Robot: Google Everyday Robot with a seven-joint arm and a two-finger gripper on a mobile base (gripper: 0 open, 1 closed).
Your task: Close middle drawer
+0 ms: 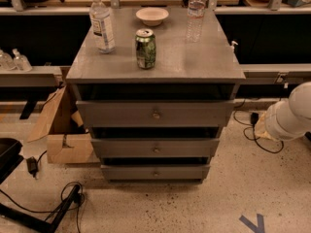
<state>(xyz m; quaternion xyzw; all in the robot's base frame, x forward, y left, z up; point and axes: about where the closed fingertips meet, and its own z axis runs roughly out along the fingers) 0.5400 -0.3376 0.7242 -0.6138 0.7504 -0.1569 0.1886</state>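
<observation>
At the centre of the camera view stands a grey cabinet [155,62] with three drawer fronts stacked one above another. The middle drawer [155,148] sits between the widest front [155,113] above and the narrowest front [155,172] below, its small round knob [156,150] at centre. A dark gap shows above its front, so it is judged to be standing out from the carcass and not yet shut.

The gripper [261,126] is at the right edge, low beside the cabinet's right flank and well apart from the drawer front; it touches nothing. Whether it is open or closed cannot be told. The white arm [294,113] behind it runs out of the picture.

On the cabinet top stand a can [146,48], two water bottles [102,23] [196,12] and a bowl [152,16]. None bears on the task.

Step in hand, by judgement: the retreat, with the gripper moving up and away from the cabinet. The next move calls for bringing the gripper farther right, away from the cabinet.
</observation>
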